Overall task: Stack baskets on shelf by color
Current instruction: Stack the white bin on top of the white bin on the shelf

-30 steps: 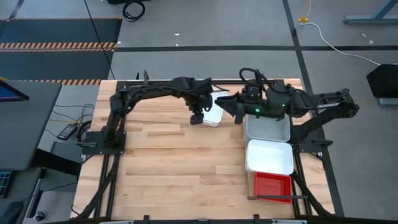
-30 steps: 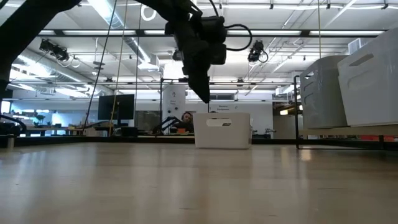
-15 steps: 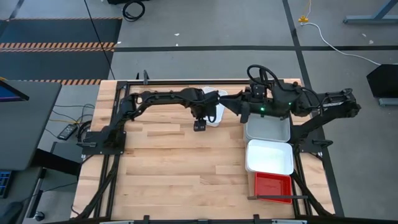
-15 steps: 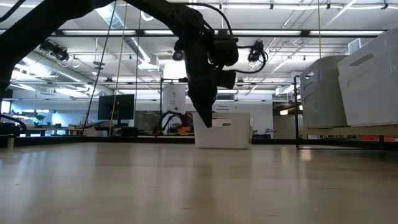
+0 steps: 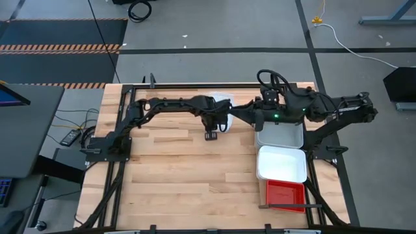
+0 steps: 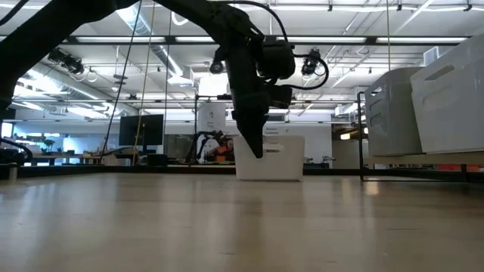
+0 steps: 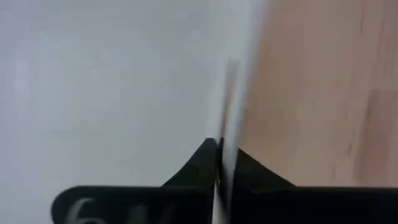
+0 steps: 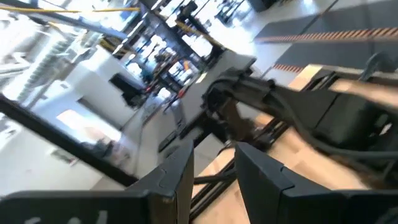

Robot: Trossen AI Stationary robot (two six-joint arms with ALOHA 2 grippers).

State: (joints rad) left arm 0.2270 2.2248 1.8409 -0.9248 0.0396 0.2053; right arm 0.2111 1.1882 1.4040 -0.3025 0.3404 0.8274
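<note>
Fingers of the left gripper (image 6: 257,151) are pinched on the wall of a white basket (image 6: 283,157) at the far side of the table (image 5: 175,175). The left wrist view shows this closely: the two dark fingertips (image 7: 205,165) meet with the thin white rim (image 7: 229,99) between them, the pale inside of the basket on one side and bare wood on the other. From above, the left gripper (image 5: 212,133) hangs over the near edge of that basket (image 5: 221,99), most of which is hidden under the arm. In the low view the basket stands flat on the tabletop, and the gripper comes down onto its left part.

The right gripper (image 5: 235,114) is held in the air just to the right of the left one, above the table's far part and beside the row of baskets. Its fingers (image 8: 177,171) stand a little apart with nothing between them; the right wrist view looks past them at the left arm and the room beyond.

Along the right edge of the table, the shelf carries a row: a light grey basket (image 5: 281,135) farthest back, partly under the right arm, a white one (image 5: 282,164) touching it in the middle, and a red one (image 5: 285,194) nearest. In the low view, tall pale stacks (image 6: 423,106) rise at the right side.
</note>
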